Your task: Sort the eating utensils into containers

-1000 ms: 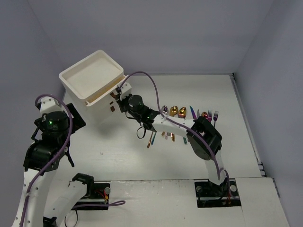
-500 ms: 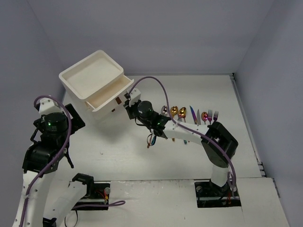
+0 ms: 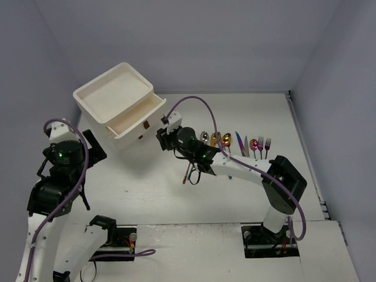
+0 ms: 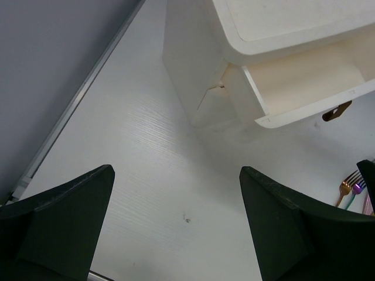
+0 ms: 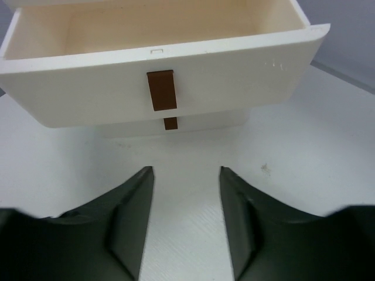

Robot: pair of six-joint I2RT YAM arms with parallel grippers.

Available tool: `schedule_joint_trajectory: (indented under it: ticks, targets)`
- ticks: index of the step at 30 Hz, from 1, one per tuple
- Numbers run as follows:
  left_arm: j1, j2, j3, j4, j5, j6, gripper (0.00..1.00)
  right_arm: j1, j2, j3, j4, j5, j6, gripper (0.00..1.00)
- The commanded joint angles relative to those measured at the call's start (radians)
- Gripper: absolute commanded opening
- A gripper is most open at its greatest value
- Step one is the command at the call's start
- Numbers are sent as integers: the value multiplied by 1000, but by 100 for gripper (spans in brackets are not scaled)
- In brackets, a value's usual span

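The white cabinet (image 3: 114,108) stands at the back left with its top drawer (image 3: 138,116) pulled out and showing empty. My right gripper (image 3: 160,136) is open and empty, just in front of the drawers and apart from them. In the right wrist view the open drawer (image 5: 234,70) and its brown handle (image 5: 160,89) fill the top, with the right gripper (image 5: 184,175) below them. A second brown handle (image 5: 170,123) shows underneath. The utensils (image 3: 235,141) lie in a row on the table to the right. My left gripper (image 3: 91,150) is open and empty left of the cabinet.
A copper utensil (image 3: 187,174) lies partly under my right arm. Fork tips (image 4: 348,187) show at the right edge of the left wrist view, below the open drawer (image 4: 304,88). Grey walls close the table on three sides.
My right gripper pulled the top drawer further out, let go of its handle, and backed off to the right. The left arm has not moved.
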Motion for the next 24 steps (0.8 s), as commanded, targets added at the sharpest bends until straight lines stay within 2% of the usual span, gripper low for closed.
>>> schedule_joint_trajectory:
  ticks: [1,3,10,15,19,24]
  targets:
    - [-3,14,60,38,74,76,86,8,-141,-12,24,50,7,54]
    - [-4,16,75,36,131,110,86,7,-179,-27,-6,66,0,60]
    - [-4,92,146,40,408,239,86,-26,-365,-108,-180,197,10,73]
    - [-27,223,241,52,579,253,86,-142,-514,-181,-332,251,91,78]
    - [-137,310,276,114,605,207,86,-288,-658,-248,-430,245,162,84]
    - [-327,438,281,166,475,130,86,-373,-800,-268,-574,249,198,85]
